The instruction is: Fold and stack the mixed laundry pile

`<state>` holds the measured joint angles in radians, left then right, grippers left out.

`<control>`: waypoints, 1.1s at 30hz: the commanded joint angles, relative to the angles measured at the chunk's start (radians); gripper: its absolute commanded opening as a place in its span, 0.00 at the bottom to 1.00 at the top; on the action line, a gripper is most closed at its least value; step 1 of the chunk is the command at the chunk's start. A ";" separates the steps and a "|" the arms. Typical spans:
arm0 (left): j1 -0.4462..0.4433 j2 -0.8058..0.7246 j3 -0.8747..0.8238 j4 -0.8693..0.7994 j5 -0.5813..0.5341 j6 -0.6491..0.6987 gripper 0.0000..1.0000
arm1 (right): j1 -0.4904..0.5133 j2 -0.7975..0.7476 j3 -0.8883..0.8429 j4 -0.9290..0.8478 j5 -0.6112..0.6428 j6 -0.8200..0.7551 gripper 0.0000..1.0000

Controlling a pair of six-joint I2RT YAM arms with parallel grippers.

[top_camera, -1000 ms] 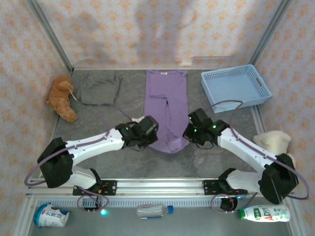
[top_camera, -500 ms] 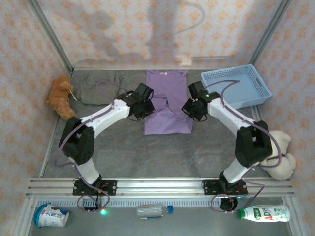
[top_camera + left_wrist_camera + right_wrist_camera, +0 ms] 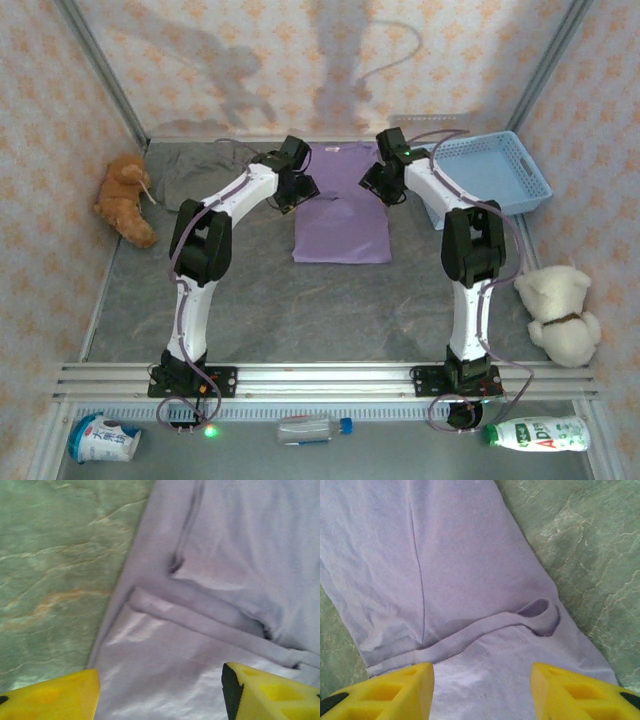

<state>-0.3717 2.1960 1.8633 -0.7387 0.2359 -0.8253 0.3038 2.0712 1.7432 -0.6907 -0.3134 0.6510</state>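
At the far middle of the counter [image 3: 250,290], a lavender shirt [image 3: 340,225] lies flat, folded over on itself into a short rectangle. The left hand [image 3: 303,190] is at the shirt's left edge and the right hand [image 3: 380,188] at its right edge. Both have yellow fingers [image 3: 50,697] spread wide, gripping nothing, with purple cloth beneath them. Grey-brown trousers [image 3: 200,178] lie crumpled in the far left corner, apart from the shirt.

Robot lab cell dressed like a home, flowered wallpaper [image 3: 250,70] between metal posts [image 3: 100,70], two arms [image 3: 200,250] bolted to an aluminium rail [image 3: 320,378], stone-look table [image 3: 300,310], plush toys [image 3: 125,200], blue basket [image 3: 490,170], bottles [image 3: 315,429].
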 commanded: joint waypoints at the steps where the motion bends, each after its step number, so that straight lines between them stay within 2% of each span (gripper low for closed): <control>1: -0.013 -0.095 -0.045 -0.052 0.002 0.030 0.65 | 0.001 -0.085 -0.076 -0.055 0.032 -0.035 0.53; 5: -0.046 -0.212 -0.187 -0.004 0.035 0.043 0.63 | 0.014 -0.200 -0.248 -0.040 0.017 -0.052 0.49; 7: -0.076 -0.245 -0.243 0.015 0.072 0.056 0.59 | 0.030 -0.235 -0.308 -0.043 -0.028 -0.057 0.45; 11: -0.129 -0.242 -0.300 0.042 0.104 0.072 0.42 | 0.089 -0.229 -0.362 -0.022 -0.069 -0.057 0.38; 16: -0.134 -0.203 -0.397 0.105 0.063 0.012 0.37 | 0.094 -0.163 -0.406 0.026 -0.019 0.035 0.28; 18: -0.135 -0.195 -0.431 0.116 0.026 0.014 0.37 | 0.094 -0.151 -0.420 0.039 0.018 0.045 0.29; 20: -0.135 -0.190 -0.459 0.119 -0.005 0.013 0.36 | 0.094 -0.146 -0.432 0.043 0.045 0.047 0.35; 27: -0.167 -0.204 -0.557 0.102 -0.079 0.001 0.35 | 0.105 -0.169 -0.525 0.062 0.029 0.031 0.53; 33: -0.248 -0.355 -0.795 0.160 -0.113 -0.105 0.35 | 0.154 -0.286 -0.698 0.082 0.033 0.032 0.56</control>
<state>-0.5831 1.8702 1.1809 -0.5060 0.1902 -0.8627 0.4301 1.8126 1.1370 -0.5465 -0.3290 0.6796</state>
